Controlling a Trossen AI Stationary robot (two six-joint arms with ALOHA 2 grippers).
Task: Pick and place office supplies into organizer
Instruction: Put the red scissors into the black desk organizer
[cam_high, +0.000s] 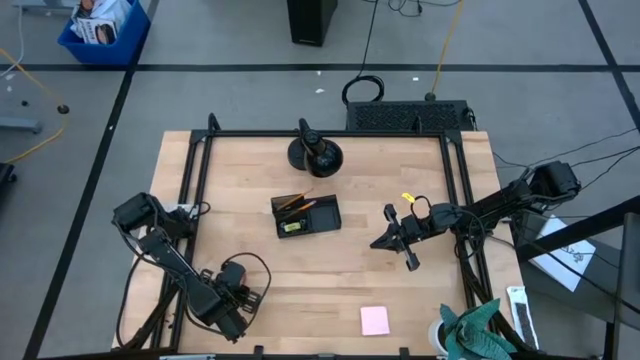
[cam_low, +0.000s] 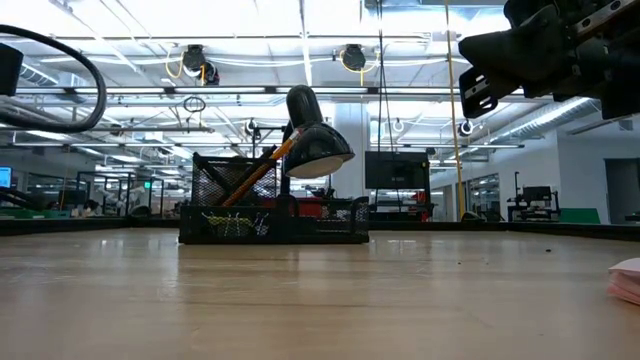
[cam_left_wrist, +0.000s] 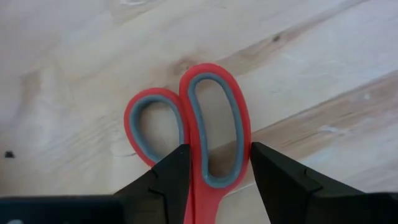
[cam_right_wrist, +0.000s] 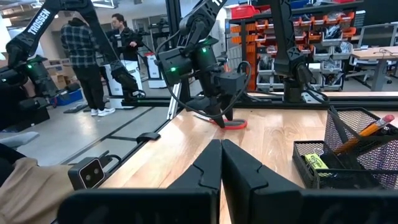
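Red-handled scissors (cam_left_wrist: 205, 124) with grey-lined loops lie flat on the wooden table near its near left corner. My left gripper (cam_left_wrist: 217, 152) points down over them, open, one finger on each side of the larger loop; it also shows across the table (cam_right_wrist: 222, 115) and from above (cam_high: 232, 310). The black mesh organizer (cam_high: 307, 215) stands mid-table and holds an orange pencil (cam_right_wrist: 367, 132) leaning in its taller cup, plus a yellow item (cam_right_wrist: 316, 163). A pink sticky-note pad (cam_high: 375, 320) lies near the front edge. My right gripper (cam_right_wrist: 221, 149) hovers shut, right of the organizer. My left gripper comes from above, its fingers (cam_left_wrist: 174, 171) close beside both sides of the larger handle loop (cam_left_wrist: 242, 134), across the handle. I cannot tell whether they touch it. The scissors lie on the table.
A black desk lamp (cam_high: 315, 153) on a round base stands behind the organizer. A green leafy object (cam_high: 480, 335) sits at the near right corner. Black frame rails (cam_high: 195, 190) border the table. People stand in the room beyond the left arm (cam_right_wrist: 87, 56).
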